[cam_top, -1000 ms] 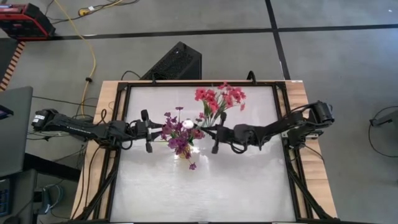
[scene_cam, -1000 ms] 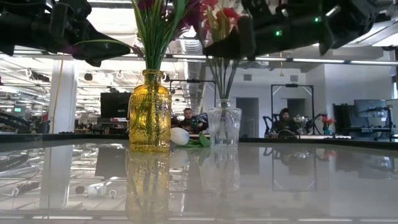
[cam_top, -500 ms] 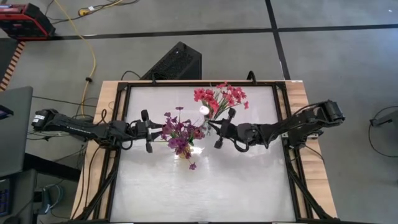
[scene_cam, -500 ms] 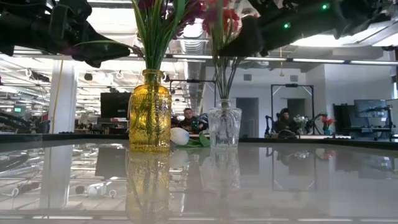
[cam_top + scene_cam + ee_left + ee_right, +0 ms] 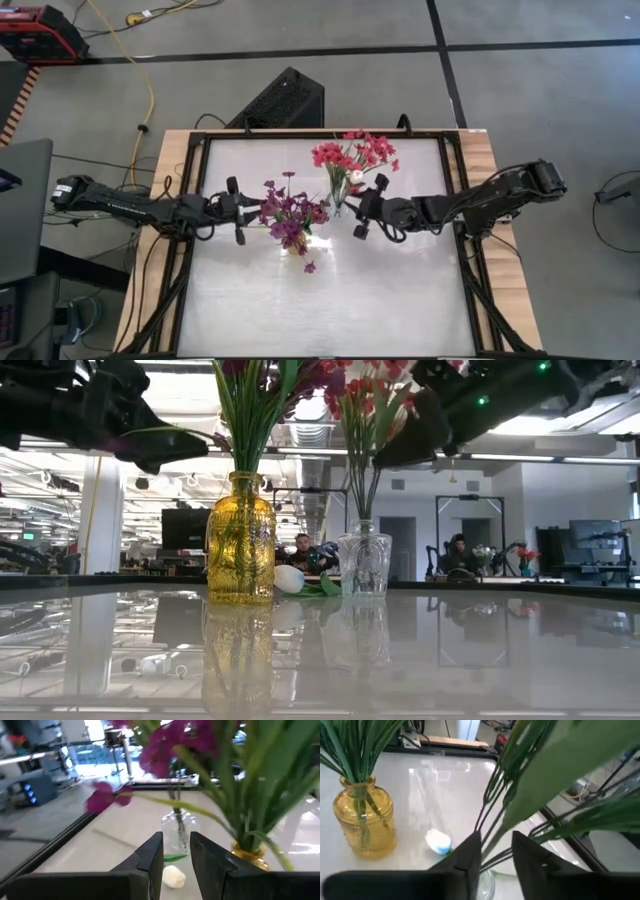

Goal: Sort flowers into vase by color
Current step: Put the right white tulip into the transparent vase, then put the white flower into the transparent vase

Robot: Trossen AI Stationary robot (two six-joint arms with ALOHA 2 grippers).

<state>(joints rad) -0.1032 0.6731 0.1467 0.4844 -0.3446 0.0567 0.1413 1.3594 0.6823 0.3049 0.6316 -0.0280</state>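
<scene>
A yellow vase (image 5: pixel 240 540) holds the purple flowers (image 5: pixel 288 214). Right of it, a clear vase (image 5: pixel 362 564) holds the red-pink flowers (image 5: pixel 352 156). A white bud (image 5: pixel 355 177) shows at that bunch's near edge. Another white bud (image 5: pixel 289 579) lies on its side on the table between the vases. My right gripper (image 5: pixel 369 206) hovers open just right of the clear vase, and green stems (image 5: pixel 492 837) run through the gap between its fingers. My left gripper (image 5: pixel 236 211) stands open left of the purple flowers with nothing between its fingers. My right gripper stands level with its fingers on either side of the green stems (image 5: pixel 490 842) above the clear vase. I cannot tell whether a finger touches them.
A black frame (image 5: pixel 196 200) borders the glossy white table top. The near half of the table (image 5: pixel 320 300) holds nothing. People sit at desks in the room beyond the far edge, seen in the low view.
My right gripper has gone toward the table's right edge, tipping nearer to level. The white bud in front of it has swung from beside the purple flowers over to the red-pink bunch. The red-pink stems now stand more upright in the clear vase.
</scene>
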